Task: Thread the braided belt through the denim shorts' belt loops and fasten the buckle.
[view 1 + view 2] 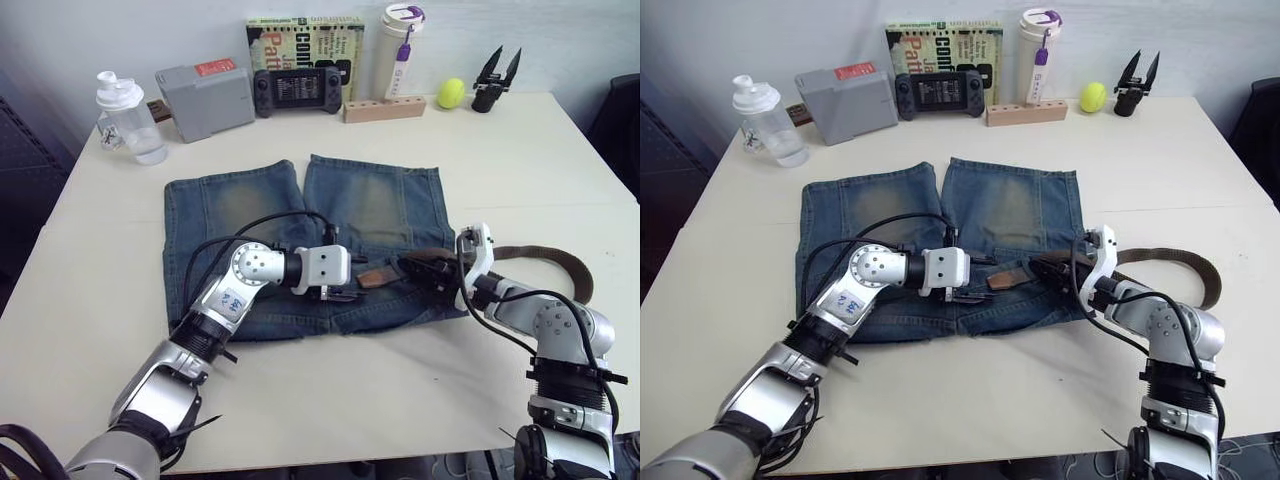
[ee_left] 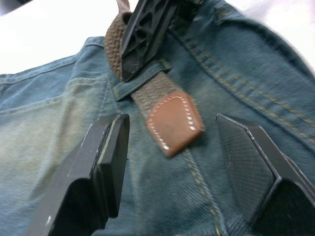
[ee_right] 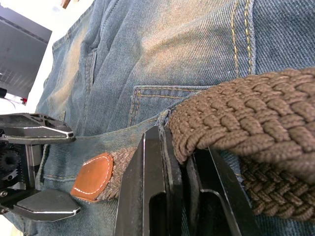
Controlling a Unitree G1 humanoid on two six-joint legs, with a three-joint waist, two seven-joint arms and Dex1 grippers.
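From the head camera, a pale table [image 1: 90, 300] stands against a light wall. Along its far edge sit a clear bottle [image 1: 125, 117], a grey box [image 1: 205, 100], a black game console [image 1: 297, 92], a book [image 1: 305, 45], a white tumbler [image 1: 399, 50], a wooden block [image 1: 385, 109], a yellow ball [image 1: 450, 93] and a spare black gripper [image 1: 497, 78]. Blue shorts [image 1: 300, 240] lie flat mid-table, legs pointing to the wall. The belt [image 1: 545, 262] curls off to the right of the shorts, its leather tip [image 1: 375, 277] lying on the waistband. The left arm bends inward over the shorts; the right arm reaches in from the right.

In the left wrist view, the left gripper [image 2: 172, 162] is spread wide, its fingers either side of the tip, not touching it. The belt passes under one belt loop [image 2: 142, 83].

In the right wrist view, the right gripper [image 3: 184, 162] is pinched on the braided strap, just behind the loop.
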